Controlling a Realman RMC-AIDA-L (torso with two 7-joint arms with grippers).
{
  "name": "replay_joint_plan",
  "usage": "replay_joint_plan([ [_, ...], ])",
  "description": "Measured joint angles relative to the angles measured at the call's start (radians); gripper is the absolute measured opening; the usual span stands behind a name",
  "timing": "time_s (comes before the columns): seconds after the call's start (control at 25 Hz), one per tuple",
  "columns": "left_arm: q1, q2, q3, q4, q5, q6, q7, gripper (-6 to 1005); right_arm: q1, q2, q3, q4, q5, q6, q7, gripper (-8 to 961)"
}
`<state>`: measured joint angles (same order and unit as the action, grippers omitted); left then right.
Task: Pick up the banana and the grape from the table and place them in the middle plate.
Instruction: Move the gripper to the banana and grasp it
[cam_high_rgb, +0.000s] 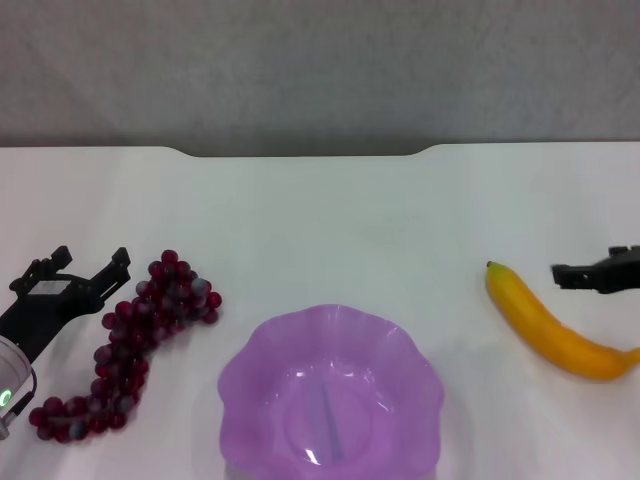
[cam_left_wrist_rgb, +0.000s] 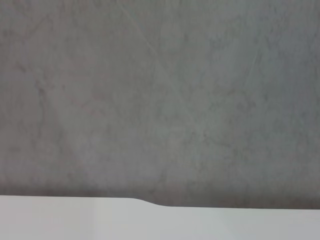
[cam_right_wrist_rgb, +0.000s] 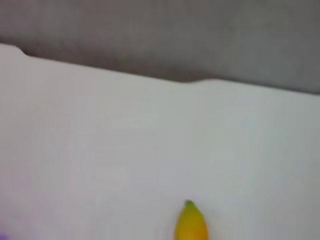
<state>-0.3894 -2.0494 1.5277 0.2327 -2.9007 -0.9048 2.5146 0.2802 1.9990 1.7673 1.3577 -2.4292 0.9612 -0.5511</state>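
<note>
While no writing shows, banana (cam_high_rgb: 548, 327) and grape (cam_high_rgb: 135, 343) flank middle plate (cam_high_rgb: 330, 395).

The white table (cam_high_rgb: 330, 230) is notched along its far edge. The middle plate (cam_high_rgb: 240, 385) is set at six o'clock, the grape (cam_high_rgb: 140, 345) at eight o'clock, and the banana (cam_high_rgb: 545, 325) at four o'clock.

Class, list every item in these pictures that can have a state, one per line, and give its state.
Curved yellow banana: lying on the white tabletop, not gripped.
Dark red-purple grape bunch: trailing flat on the table, not gripped.
Translucent purple scalloped plate: upright, empty.
Left gripper: open, beside the grapes.
Right gripper: beside the banana, holding nothing.
</note>
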Motion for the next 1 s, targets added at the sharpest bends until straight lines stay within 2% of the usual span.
replay_joint_plan([
  [0.12, 0.0, 0.0, 0.0, 0.0, 0.0, 0.0, -0.002, 893, 0.039, -0.001, 0.043, -0.035, -0.028, 0.058, 0.004, 890],
  [0.36, -0.002, 0.0, 0.0, 0.0, 0.0, -0.001, -0.002, 894, 0.101, 0.0, 0.058, -0.142, -0.065, 0.059, -0.026, 890],
  [0.72, -0.004, -0.001, 0.0, 0.001, 0.0, -0.002, 0.0, 893, 0.176, 0.003, 0.054, -0.344, -0.06, -0.043, -0.101, 890],
  [1.0, -0.005, -0.002, 0.0, 0.001, 0.0, -0.001, 0.0, 894, 0.206, 0.005, 0.024, -0.437, -0.046, -0.11, -0.13, 890],
])
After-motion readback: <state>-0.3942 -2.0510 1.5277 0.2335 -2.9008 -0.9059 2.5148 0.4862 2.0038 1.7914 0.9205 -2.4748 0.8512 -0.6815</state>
